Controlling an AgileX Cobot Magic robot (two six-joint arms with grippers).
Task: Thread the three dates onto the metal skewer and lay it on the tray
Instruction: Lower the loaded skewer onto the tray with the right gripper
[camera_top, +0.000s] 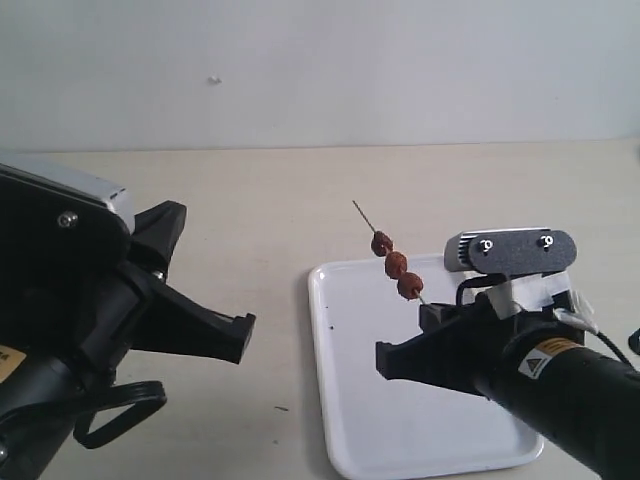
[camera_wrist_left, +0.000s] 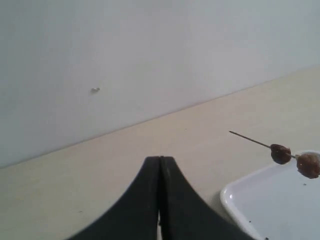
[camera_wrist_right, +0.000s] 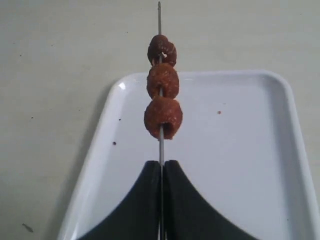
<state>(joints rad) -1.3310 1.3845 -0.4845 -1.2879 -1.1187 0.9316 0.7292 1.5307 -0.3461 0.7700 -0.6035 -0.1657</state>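
The pale table (camera_top: 250, 190) is carrying the white tray (camera_top: 380, 400), lying right of centre. The right gripper (camera_wrist_right: 161, 167) is hovering over the tray, its jaws pinching tight on the skewer's tail end. The left gripper (camera_wrist_left: 160, 162) is idling well off to the side, pressed together on nothing. The skewer (camera_wrist_right: 159, 15) is pointing straight ahead of the right gripper, its tip poking past the far rim. The three dates (camera_wrist_right: 163, 80) are sitting threaded near that rim, so lowering looks like the job left.

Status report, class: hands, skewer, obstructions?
Right hand shut on thin grey metal skewer; three wrinkled reddish-brown dates threaded, over white rectangular tray. Left hand shut, empty. Nothing in the way.
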